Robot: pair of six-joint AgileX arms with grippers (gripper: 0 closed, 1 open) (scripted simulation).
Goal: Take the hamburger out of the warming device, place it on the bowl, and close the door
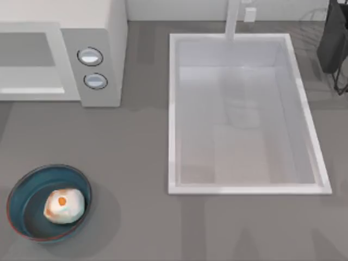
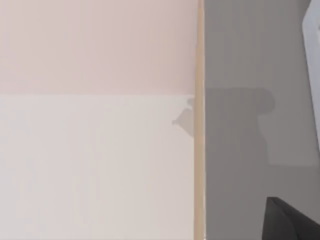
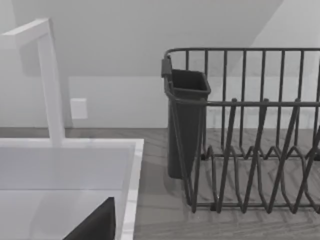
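Observation:
The hamburger [image 1: 63,205], a cream-white lump with an orange spot, lies inside the blue-teal bowl [image 1: 22,187] at the table's front left. The white warming device [image 1: 100,32] stands at the back left, with two round knobs [image 1: 90,56] on its grey panel. Its door [image 1: 32,89], a white frame around a greyish inset, sits flat against the front beside the knobs and covers the cavity. A dark edge of my left gripper [image 2: 290,222] shows in the left wrist view, over grey table beside a pale wall. A dark edge of my right gripper [image 3: 95,225] shows by the sink's rim.
A large white sink basin [image 1: 312,147] with a white faucet [image 1: 234,19] takes up the middle and right of the table. A dark wire dish rack [image 3: 250,150] with a dark cup holder [image 3: 185,120] stands at the back right.

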